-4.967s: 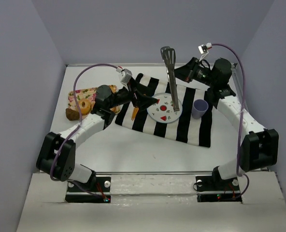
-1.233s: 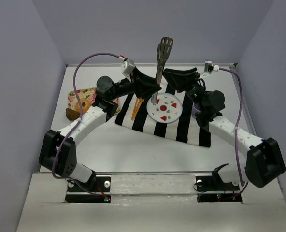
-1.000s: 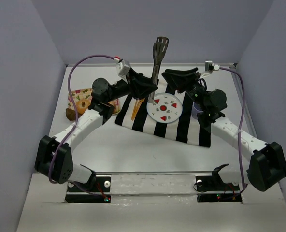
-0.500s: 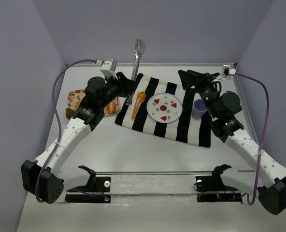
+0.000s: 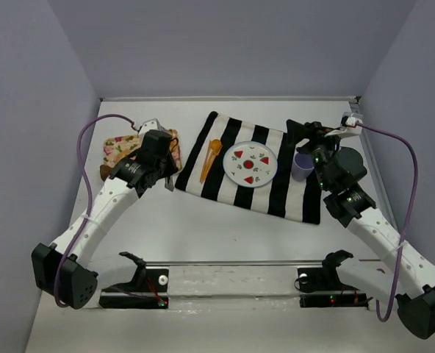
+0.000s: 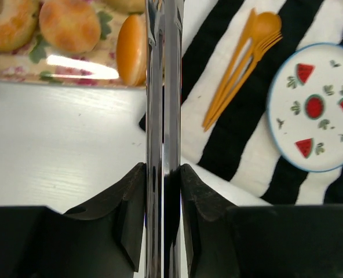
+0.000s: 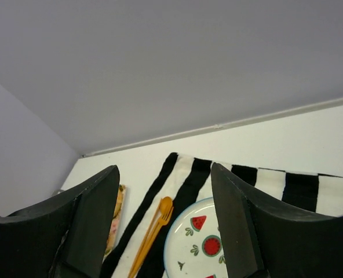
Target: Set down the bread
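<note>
The bread (image 6: 131, 49) lies on the floral mat's (image 6: 21, 63) edge, left of the plate (image 6: 334, 130), just beside the tongs (image 6: 164, 87). The left gripper (image 6: 163, 174) clamps those tongs. Right of the plate, the right gripper (image 7: 164, 197) gapes wide.

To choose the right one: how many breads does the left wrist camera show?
4: a ring bread top left, a round bun beside it, an oblong roll by the tongs, a fourth piece cut off at the top edge. More may be hidden.
</note>
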Robot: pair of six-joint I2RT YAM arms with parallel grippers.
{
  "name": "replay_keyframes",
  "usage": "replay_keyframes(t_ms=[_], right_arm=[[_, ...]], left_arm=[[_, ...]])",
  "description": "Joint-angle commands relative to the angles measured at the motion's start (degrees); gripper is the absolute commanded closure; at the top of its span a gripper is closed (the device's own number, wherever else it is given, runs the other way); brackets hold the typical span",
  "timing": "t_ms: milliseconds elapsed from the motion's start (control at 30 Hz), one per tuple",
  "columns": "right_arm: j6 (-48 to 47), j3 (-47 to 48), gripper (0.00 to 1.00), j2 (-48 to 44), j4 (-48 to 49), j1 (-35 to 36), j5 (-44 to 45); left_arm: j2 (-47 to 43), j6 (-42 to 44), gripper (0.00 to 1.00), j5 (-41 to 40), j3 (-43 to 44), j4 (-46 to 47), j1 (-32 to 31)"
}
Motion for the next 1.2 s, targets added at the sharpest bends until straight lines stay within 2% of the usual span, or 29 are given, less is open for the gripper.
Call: replay_keyframes(t_ms=[0,200,567,867,1167], right_arm=[[-2.55,-0.68,0.3,-0.24,0.65,0.53,3.06],[-2.37,-1.39,0.3,0.64,0.74,0.53,3.85],[-2.9,-1.39,0.3,1.6,1.18,0.53,4.46],[-3.16,-1.3,0.3,2.39,1.44,0.53,4.55],[-3.34,-1.65,0.3,2.13,1.88,0.53,5.17]], left_arm=[[4.01,-1.55,0.63,-4.18,5.42,-12.67,0.0],[6.58,0.91,0.58,-3.74,7.9,-16.3,0.0],[10.97,5.13,0.58,-3.48,10.18,-16.48,0.0],[10.97,8.12,0.46,-3.83,10.62,-14.81,-0.18],[14.04,10.57,0.42,-3.92,11.5,-15.16,-0.7]])
